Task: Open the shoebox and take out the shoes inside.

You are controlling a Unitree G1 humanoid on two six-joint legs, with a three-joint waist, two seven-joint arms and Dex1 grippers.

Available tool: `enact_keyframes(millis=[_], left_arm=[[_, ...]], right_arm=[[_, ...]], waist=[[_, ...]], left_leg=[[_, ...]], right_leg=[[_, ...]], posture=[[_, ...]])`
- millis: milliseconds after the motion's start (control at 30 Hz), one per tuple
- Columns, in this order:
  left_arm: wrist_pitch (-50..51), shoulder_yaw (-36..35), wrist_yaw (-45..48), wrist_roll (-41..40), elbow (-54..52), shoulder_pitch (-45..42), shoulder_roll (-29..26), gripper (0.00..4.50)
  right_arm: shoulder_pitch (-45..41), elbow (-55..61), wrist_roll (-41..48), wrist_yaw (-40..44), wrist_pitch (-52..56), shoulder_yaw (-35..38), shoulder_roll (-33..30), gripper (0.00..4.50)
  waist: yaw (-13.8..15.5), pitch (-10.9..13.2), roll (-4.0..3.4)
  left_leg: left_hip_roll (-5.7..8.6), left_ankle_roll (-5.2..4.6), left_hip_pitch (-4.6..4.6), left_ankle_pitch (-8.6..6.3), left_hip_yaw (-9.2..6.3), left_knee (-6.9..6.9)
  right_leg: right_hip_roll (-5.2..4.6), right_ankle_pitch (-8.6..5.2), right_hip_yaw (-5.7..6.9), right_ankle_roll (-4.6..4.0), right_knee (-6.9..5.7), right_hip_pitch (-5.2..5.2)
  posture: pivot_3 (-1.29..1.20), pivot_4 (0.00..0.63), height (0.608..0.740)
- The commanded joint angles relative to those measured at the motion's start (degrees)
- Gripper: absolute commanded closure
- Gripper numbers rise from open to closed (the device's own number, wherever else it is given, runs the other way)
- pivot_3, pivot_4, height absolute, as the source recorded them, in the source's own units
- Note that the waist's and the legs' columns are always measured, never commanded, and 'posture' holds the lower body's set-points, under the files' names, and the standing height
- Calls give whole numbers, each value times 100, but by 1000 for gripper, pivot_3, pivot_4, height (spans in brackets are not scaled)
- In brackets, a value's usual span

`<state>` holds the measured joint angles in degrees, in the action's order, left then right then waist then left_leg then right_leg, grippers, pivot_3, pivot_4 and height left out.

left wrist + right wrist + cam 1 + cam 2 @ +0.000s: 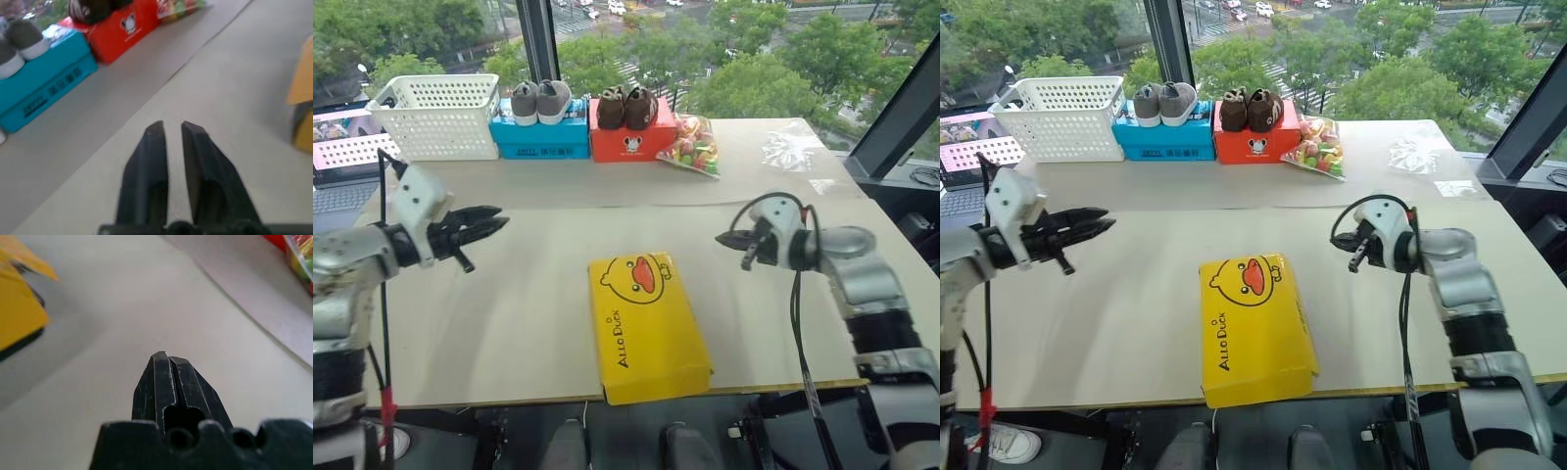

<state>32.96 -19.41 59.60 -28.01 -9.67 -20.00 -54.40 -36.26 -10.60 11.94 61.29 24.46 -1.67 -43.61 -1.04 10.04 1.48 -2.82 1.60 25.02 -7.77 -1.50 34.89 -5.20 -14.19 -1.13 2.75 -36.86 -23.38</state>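
Head view: the shoebox [644,323], lid closed, lies at the table's [509,323] near edge, between both raised grippers. Left wrist view: left gripper [170,128], fingers slightly parted, empty. Right wrist view: right gripper [166,355], fingers pressed together, empty.

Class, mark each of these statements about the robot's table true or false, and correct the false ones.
1. The yellow shoebox lies closed on the table. True.
2. The right gripper holds the lid. False: it is shut on nothing, above the table beside the box.
3. The grey shoes sit on the blue box. True.
4. The brown shoes are in the white basket. False: they sit on the orange-red box.
5. The left gripper has a gap between its fingers. True.
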Motion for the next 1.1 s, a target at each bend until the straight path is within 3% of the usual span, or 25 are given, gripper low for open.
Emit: enact_keyframes(millis=[33, 233, 467, 600, 767, 900, 1100], left_arm=[[661, -483, 284, -657, -689, 269, -417, 2114], [1563, -824, 908, -1428, -1085, 405, -1425, 71], [1235, -501, 1827, -1329, -400, -212, -2766, 71], [1061, -32, 1714, -1408, -62, -1083, -2777, 71], [2007, -178, 2075, -2573, -128, -1748, -2946, 71], [2213, -247, 2274, -2725, -40, -1845, -3208, 71], [2208, -608, 2517, -2423, -95, -1306, -3334, 71]], right_arm=[[211, 588, 505, 304, 558, 315, -251, 4500], [646, 605, 503, 472, 472, 211, -421, 4500], [862, 491, 667, 977, 495, -235, -68, 4500], [687, 483, 717, 1011, 631, -357, 242, 4500], [612, 652, 838, 1162, 738, -519, 440, 4500], [327, 697, 1358, 1246, 1163, -280, 602, 4500], [-175, 671, 2374, 1205, 2026, 269, 822, 4500]], waist=[[1, 0, 0], [2, 3, 3], [-10, 9, 4], [-18, 13, -2], [-3, 32, 25], [-12, 39, 27], [-32, 42, 25]], left_leg=[[0, 0, -4, 0, 0, 1], [-4, 1, -28, 0, 6, 5], [-4, 1, -24, -1, 11, -6], [-4, 2, -23, -1, 12, -6], [-4, 2, -3, -2, 10, -3], [-3, 2, 38, -1, 11, 8], [-5, 2, 38, -1, 11, 5]], right_leg=[[0, -2, 0, 2, -1, 1], [-1, -39, -1, -19, -4, 14], [1, -31, -5, 7, -5, 3], [2, -32, -7, 11, -8, -1], [3, -35, -6, 16, -12, -15], [3, -33, -10, 18, -29, -62], [8, -33, -13, 16, -33, -68]], posture=[[0, 150, 740], [0, 150, 740], [0, 150, 740], [0, 150, 740], [0, 150, 740], [0, 150, 740], [0, 150, 740]])
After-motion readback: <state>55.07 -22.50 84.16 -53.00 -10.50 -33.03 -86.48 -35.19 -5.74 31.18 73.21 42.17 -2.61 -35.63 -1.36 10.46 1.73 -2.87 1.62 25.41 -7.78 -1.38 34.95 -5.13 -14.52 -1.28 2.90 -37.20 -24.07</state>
